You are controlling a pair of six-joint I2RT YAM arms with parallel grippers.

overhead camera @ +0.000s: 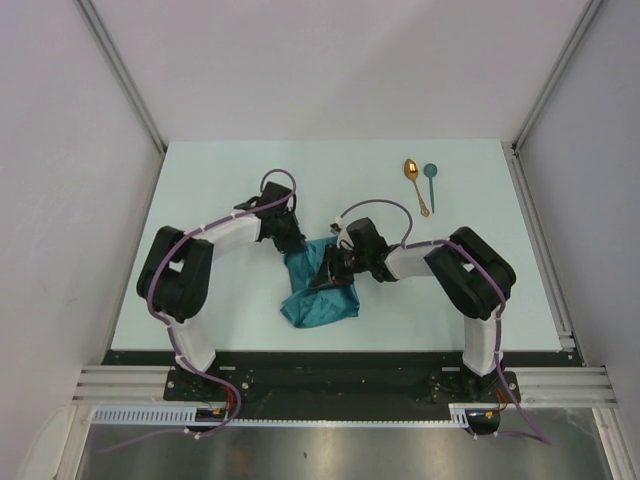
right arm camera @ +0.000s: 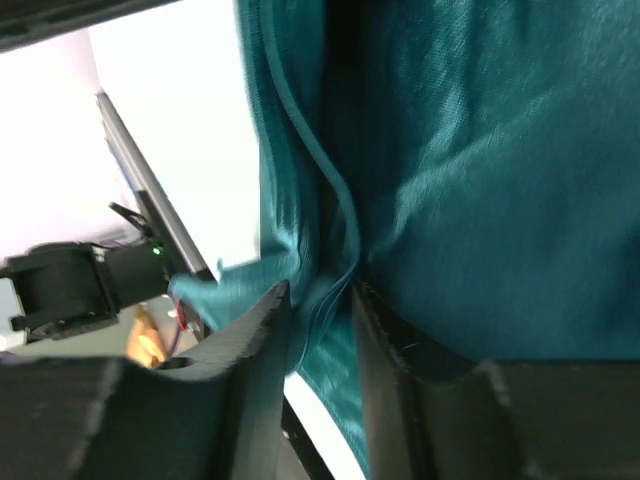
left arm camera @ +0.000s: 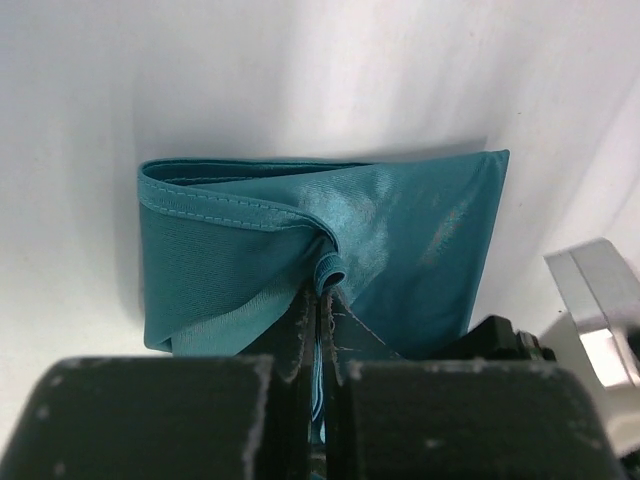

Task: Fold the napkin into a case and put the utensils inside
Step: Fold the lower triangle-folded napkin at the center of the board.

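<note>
Here, my left gripper point(left arm camera: 320, 300) pinches a fold of the napkin point(overhead camera: 320, 295), bunched at the near middle of the table point(overhead camera: 220, 180). My right gripper point(right arm camera: 322, 300) stands slightly parted, cloth between its jaws. The gold spoon point(overhead camera: 413, 182) and teal spoon point(overhead camera: 430, 180) lie side by side, far right.
</note>
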